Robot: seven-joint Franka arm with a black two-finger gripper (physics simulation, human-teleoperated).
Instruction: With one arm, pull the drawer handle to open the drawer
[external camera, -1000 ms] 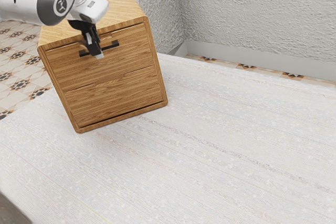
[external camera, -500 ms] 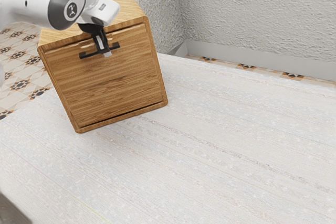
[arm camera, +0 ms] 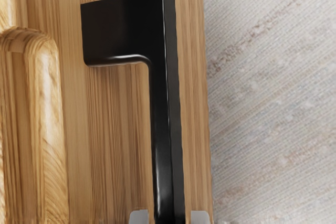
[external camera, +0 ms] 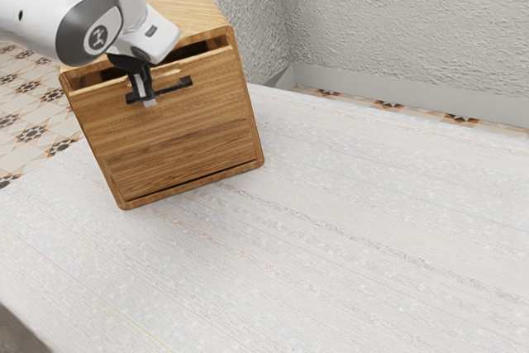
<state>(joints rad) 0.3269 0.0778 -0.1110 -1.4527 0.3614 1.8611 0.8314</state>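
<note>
One white Franka arm (external camera: 76, 4) is reaching in from the exterior view's upper left, angling its black gripper (external camera: 145, 98) down over the front of a wooden cabinet (external camera: 186, 155). The gripper is clamping the black drawer handle (external camera: 165, 88) near the end of the bar toward the exterior view's left, one finger on each side of it. The drawer (external camera: 178, 113) is standing a little way out of the cabinet, with a dark gap showing behind its top edge. The cabinet is sitting at the table's far corner, at the exterior view's left, turned at an angle to the table's edges. To the exterior view's right the pale, grained table (external camera: 372, 229) is stretching away toward a rough grey wall (external camera: 413, 14), with patterned floor tiles (external camera: 25, 113) showing beyond the table's left edge.

In the wrist view, the drawer handle (arm camera: 168, 129) is running along the wooden drawer front (arm camera: 113, 145), its end post bending in to meet the wood. Two pale fingertips (arm camera: 138, 216) are pressing against the bar from opposite sides.
</note>
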